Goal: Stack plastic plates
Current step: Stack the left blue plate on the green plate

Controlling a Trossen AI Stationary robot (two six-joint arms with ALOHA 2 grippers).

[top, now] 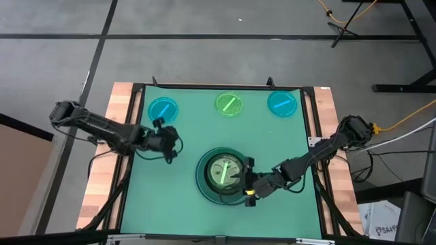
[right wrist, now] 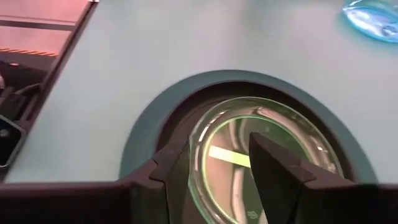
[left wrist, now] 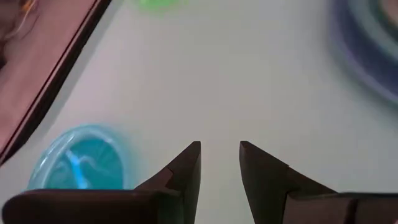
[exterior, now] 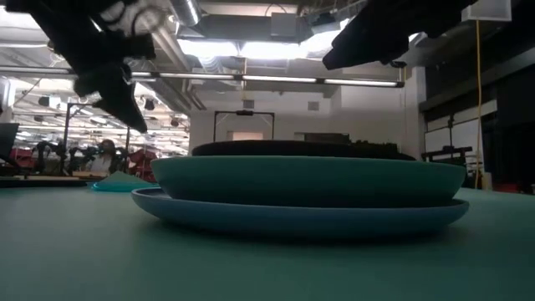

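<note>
Three small plates along mat's far edge: cyan plate (top: pixel 163 108), lime-green plate (top: pixel 229 104), second cyan plate (top: pixel 281 103). Plate stack (top: pixel 222 175) near front, clear lime plate on top. Right gripper (top: pixel 246 182) over stack rim, fingers narrowly apart, empty. Left gripper (top: pixel 172 140) near first cyan plate, fingers narrowly parted.

i see the bench (top: pixel 170 197) covered by a green mat inside a dark frame, with bare wood strips at both sides. three small plates lie directly on it along the far edge, well apart: a cyan plate (top: pixel 163 108) to the left, a lime-green plate (top: pixel 229 104) in the middle, a second cyan plate (top: pixel 282 103) to the right. a stack of plates (top: pixel 222 175) sits near the front centre, its lowest blue plate (exterior: pixel 301 216) resting on the mat.
</note>
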